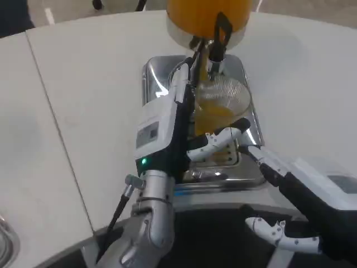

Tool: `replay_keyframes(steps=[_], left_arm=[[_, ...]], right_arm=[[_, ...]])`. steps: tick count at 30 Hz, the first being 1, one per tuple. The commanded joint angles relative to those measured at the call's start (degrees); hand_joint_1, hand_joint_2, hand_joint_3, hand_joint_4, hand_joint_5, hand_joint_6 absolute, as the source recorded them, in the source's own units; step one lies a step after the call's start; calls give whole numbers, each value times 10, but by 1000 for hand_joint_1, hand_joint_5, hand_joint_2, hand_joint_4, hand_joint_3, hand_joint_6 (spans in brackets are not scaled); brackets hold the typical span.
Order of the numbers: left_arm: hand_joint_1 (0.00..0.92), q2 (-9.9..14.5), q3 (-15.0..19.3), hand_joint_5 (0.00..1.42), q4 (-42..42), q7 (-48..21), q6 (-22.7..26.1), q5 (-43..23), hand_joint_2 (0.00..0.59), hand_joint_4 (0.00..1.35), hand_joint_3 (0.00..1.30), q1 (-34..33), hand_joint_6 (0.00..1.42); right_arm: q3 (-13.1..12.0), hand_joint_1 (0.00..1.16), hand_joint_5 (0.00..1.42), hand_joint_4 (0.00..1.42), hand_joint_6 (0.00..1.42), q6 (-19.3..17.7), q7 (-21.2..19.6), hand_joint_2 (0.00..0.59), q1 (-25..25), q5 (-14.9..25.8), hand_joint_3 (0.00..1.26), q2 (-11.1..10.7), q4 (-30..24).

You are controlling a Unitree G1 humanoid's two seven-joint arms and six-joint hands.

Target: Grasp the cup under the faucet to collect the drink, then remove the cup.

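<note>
From my head camera I saw the left hand wrapped around the clear cup, fingers curling in from both sides, holding it directly under the faucet of the orange dispenser. The cup stood over the steel drip tray and was partly filled with orange drink. My right hand hovered just beside the tray's near right corner, fingers spread and gripping nothing, one fingertip pointing toward the cup. Everything sat on the white table.
</note>
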Motion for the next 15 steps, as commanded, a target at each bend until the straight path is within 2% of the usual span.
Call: replay_keyframes(steps=[1, 11, 15], left_arm=[[259, 1, -8, 259, -14, -2, 15, 14, 55, 0, 0, 17, 284], [278, -6, -11, 301, -4, -4, 28, 16, 60, 0, 0, 17, 330], [288, -18, -12, 358, 12, -3, 25, 13, 58, 12, 0, 4, 407]], right_arm=[[-3, 429, 36, 0, 161, 3, -3, 483, 1, 4, 34, 0, 6], [-10, 422, 36, 0, 172, 11, 1, 484, -3, 2, 36, -2, -1], [-17, 420, 41, 0, 174, 24, 5, 485, 1, -4, 36, -4, -10]])
